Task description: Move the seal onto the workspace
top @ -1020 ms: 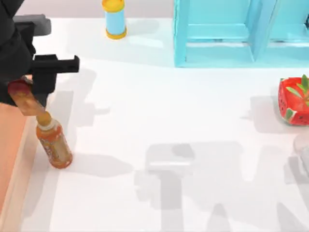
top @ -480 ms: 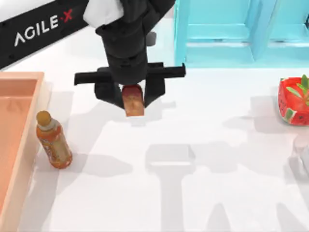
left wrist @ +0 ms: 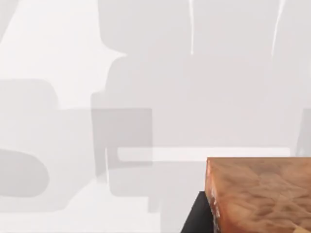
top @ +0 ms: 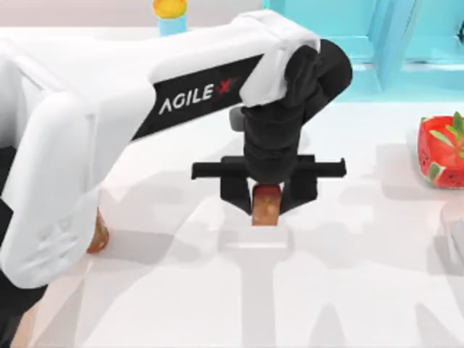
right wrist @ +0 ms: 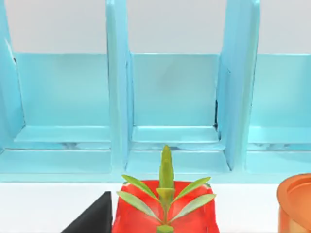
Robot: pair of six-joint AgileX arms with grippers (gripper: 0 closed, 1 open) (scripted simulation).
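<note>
1. The left gripper is clamping the seal between its fingers, above the workspace, well left of the watermelon pot.
2. The seal is looking small, rigid and light; gripping its amber sides seems safest.

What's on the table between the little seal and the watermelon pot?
Nothing. In the top view, the seal, held in the left gripper, and the pot have just bare white table with shadows between them.
</note>
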